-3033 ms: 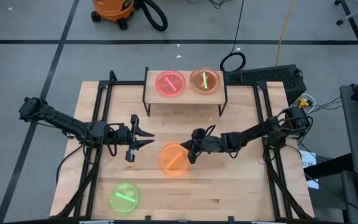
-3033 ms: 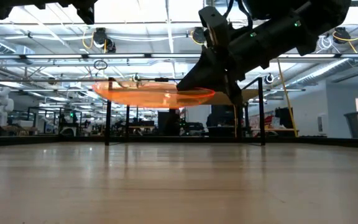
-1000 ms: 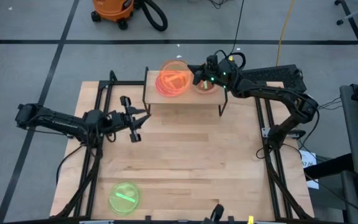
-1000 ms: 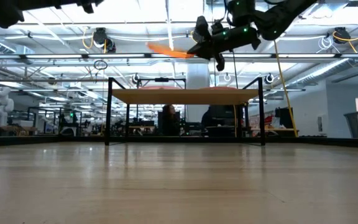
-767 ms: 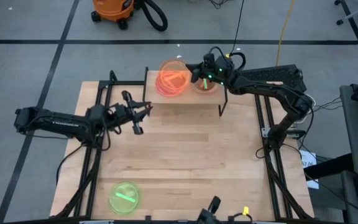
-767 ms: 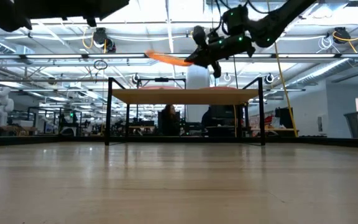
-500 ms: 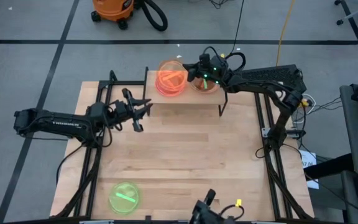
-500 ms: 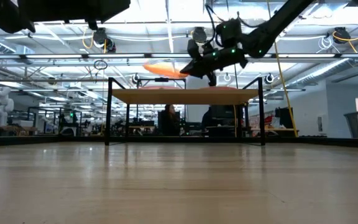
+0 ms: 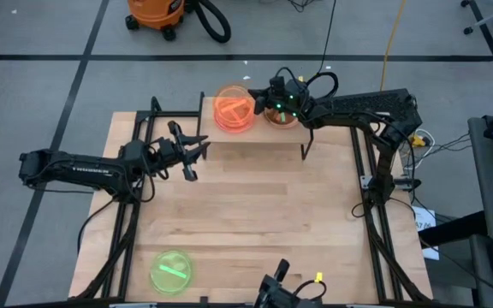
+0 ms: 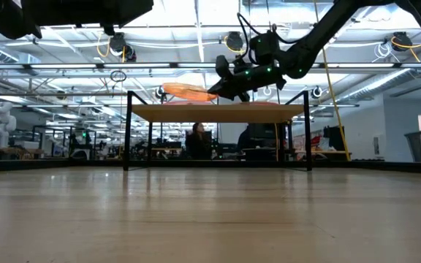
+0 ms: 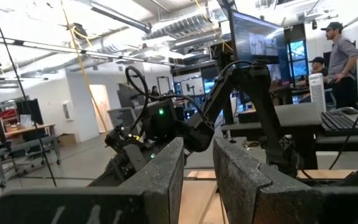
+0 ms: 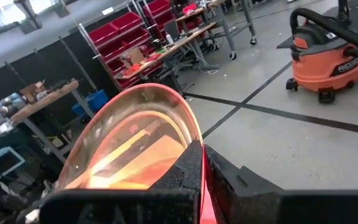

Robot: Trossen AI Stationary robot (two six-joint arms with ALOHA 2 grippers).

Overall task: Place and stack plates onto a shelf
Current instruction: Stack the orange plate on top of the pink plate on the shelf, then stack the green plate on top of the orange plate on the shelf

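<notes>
My right gripper is shut on an orange plate and holds it over the left half of the light-wood shelf. In the low view this plate hovers just above the shelf board, over a pink plate lying there. Another plate with a green streak lies on the shelf's right half, partly under my right arm. A green plate lies flat near the table's near-left corner. My left gripper hovers off the shelf's left end, fingers a narrow gap apart and holding nothing. My right gripper pinches the orange plate's rim on the side toward the table's right, between its two fingers. The fingers reach in from the right, slanting slightly down. The plate is lifted clear and nearly level, its held side a little lower.
Black frame rails run along the table's left and right sides. An orange vacuum stands on the floor beyond the far edge, and a keyboard lies right of the shelf. A dark device sits at the near edge. Bare wood spans the table's middle.
My right gripper has moved up and toward the far edge, over the shelf, with the orange plate. The plate was tilted lower down over the table's middle and now hangs nearly level just over the pink plate. My left gripper has shifted slightly toward the far edge.
</notes>
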